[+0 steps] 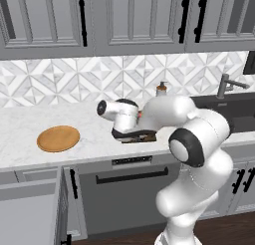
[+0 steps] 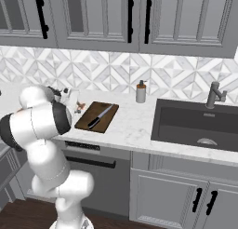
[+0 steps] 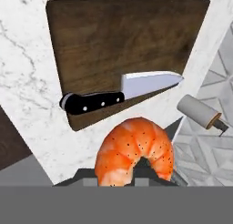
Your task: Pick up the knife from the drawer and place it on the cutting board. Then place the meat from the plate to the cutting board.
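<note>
Jaws pinch the meat (image 3: 135, 151), which sits right between them above the worktop (image 3: 27, 95), just short of the cutting board (image 3: 113, 41) carrying the knife (image 3: 116, 93).

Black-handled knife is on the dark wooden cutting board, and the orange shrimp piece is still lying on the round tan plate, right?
Not quite. The black-handled knife lies on the dark wooden cutting board, but the orange shrimp piece is in the end effector, as the hand view shows.
</note>
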